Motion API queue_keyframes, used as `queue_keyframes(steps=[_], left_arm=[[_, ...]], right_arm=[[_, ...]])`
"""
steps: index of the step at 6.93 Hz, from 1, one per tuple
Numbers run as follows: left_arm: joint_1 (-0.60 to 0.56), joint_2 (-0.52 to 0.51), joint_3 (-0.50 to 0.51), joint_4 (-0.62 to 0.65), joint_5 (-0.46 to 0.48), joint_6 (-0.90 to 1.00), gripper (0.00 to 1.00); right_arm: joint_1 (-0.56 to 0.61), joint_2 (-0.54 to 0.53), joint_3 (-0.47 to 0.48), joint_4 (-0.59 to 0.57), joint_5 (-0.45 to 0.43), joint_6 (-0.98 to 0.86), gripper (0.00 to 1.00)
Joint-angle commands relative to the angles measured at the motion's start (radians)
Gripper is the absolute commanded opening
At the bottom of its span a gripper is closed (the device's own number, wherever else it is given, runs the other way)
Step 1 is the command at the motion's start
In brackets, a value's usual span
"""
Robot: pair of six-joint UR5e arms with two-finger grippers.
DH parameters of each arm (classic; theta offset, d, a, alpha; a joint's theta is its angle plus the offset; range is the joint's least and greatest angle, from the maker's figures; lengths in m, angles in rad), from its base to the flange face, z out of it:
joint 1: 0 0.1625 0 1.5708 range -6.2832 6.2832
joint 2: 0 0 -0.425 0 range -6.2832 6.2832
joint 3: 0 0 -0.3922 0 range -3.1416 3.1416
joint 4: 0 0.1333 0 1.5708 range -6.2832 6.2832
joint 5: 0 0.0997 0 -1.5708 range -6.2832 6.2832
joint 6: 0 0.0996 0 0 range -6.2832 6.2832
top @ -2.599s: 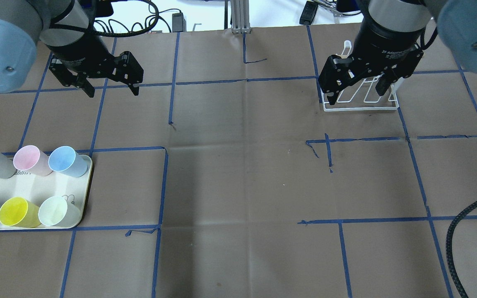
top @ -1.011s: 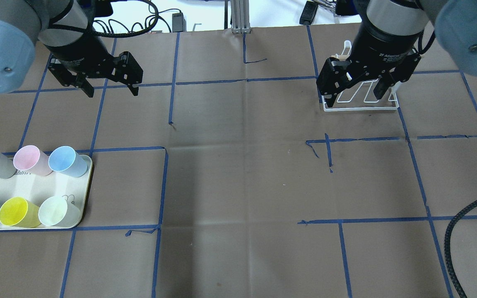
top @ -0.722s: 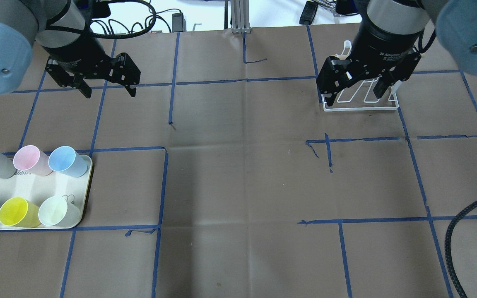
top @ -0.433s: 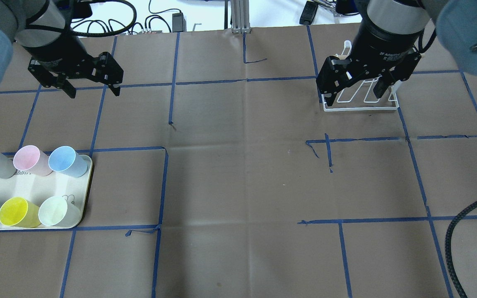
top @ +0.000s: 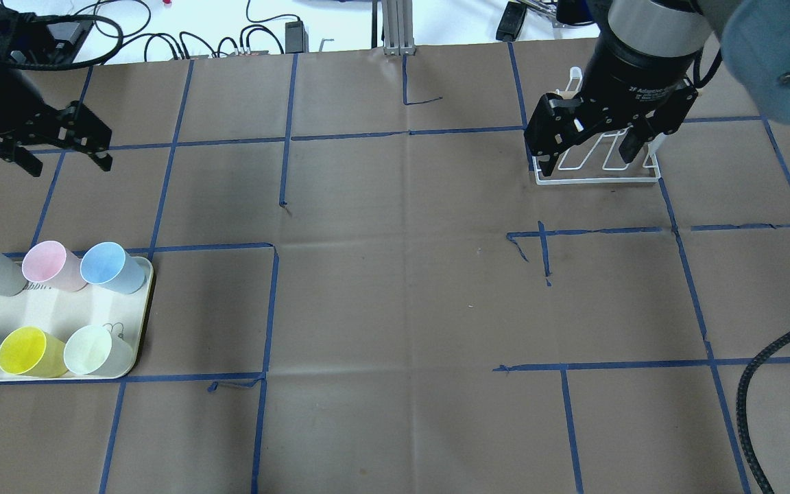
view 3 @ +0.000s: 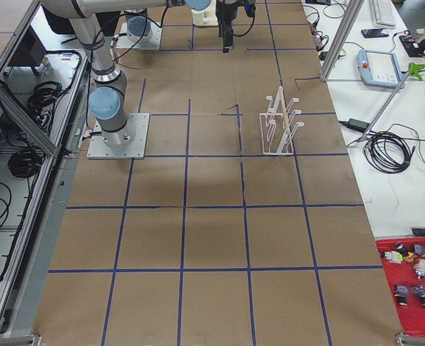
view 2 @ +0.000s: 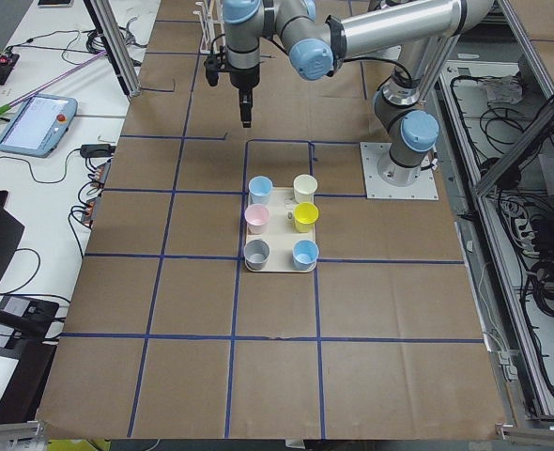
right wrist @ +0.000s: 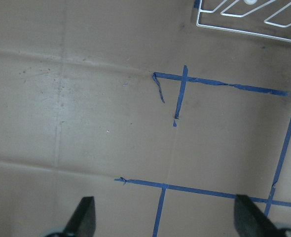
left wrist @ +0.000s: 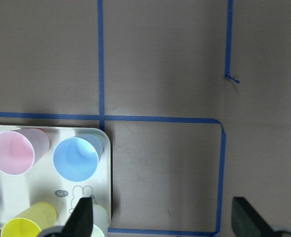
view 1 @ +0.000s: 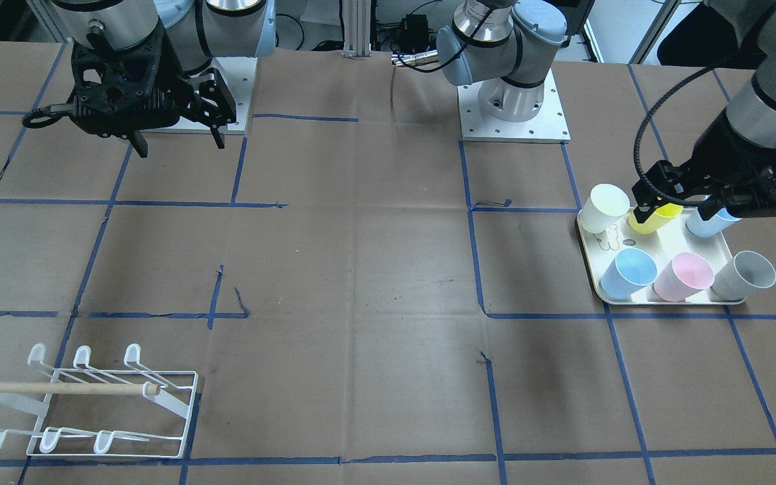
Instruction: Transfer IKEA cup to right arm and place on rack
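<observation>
Several pastel IKEA cups stand on a cream tray (top: pixel 59 309) at the left front, among them a blue cup (top: pixel 110 266), a pink cup (top: pixel 52 264) and a yellow cup (top: pixel 28 351). My left gripper (top: pixel 68 161) hangs open and empty, high above the table by the tray's far side. In the left wrist view the blue cup (left wrist: pixel 76 158) and the tray's corner lie below and to the left of the gripper (left wrist: pixel 163 217). The white wire rack (top: pixel 601 168) stands at the far right. My right gripper (top: pixel 590 161) hovers open short of it, holding nothing.
Brown paper with a blue tape grid covers the table. A black cable (top: pixel 765 384) curls in at the right front. The arm bases (view 1: pixel 512 108) sit along the robot's edge. A red tray (view 3: pixel 414 281) of small parts lies off the table.
My left arm has swung leftward, its open gripper now near the view's left edge. The right gripper has stayed short of the rack. No cup has moved.
</observation>
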Motion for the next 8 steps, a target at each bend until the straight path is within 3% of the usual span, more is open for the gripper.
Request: queue_keyframes(steps=[1,4,8], left_arm=[[0.073,-0.002,-0.142,0.156,0.000,0.077,0.99],[0.075,-0.016,-0.340,0.305,-0.001,0.074,0.99],[0.075,-0.106,-0.376,0.401,0.000,0.077,0.99]], right_arm=[[0.000,0.000,0.002,0.000,0.001,0.001,1.00],[0.000,0.000,0.002,0.002,0.003,0.001,1.00],[0.000,-0.002,0.002,0.002,0.004,0.001,1.00]])
